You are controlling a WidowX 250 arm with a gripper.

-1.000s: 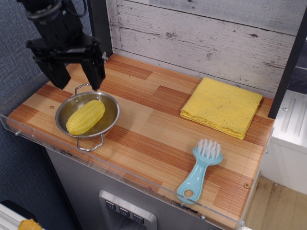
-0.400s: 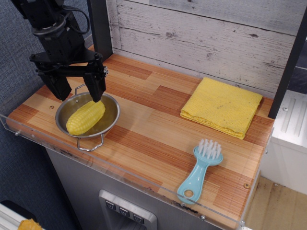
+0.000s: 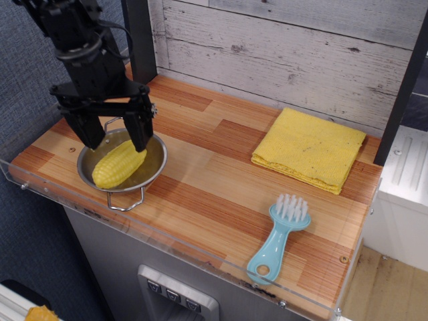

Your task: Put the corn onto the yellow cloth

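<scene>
A: Tabletop (image 3: 221,180) cut off at front-right. Yellow cloth (image 3: 309,148) far right, bowl (image 3: 122,160) left.
B: Fingers (image 3: 115,142) spread wide, holding nothing; corn (image 3: 119,164) in bowl below, upper end partly hidden. Brush (image 3: 279,237) front-right.

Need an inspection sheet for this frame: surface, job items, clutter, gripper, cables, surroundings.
Surface: wooden counter with a striped plank pattern and a clear acrylic lip along the front edge.
Job's things: corn lies in the steel bowl at the left; yellow cloth lies folded at the back right, nothing on it.
Clutter: blue brush near the front right, bristles pointing to the back.
Gripper: gripper open, fingers straddling the upper end of the corn, not closed on it.
Cables: black cable looped on the arm.
Surroundings: whitewashed plank wall behind, dark post at the right.
</scene>
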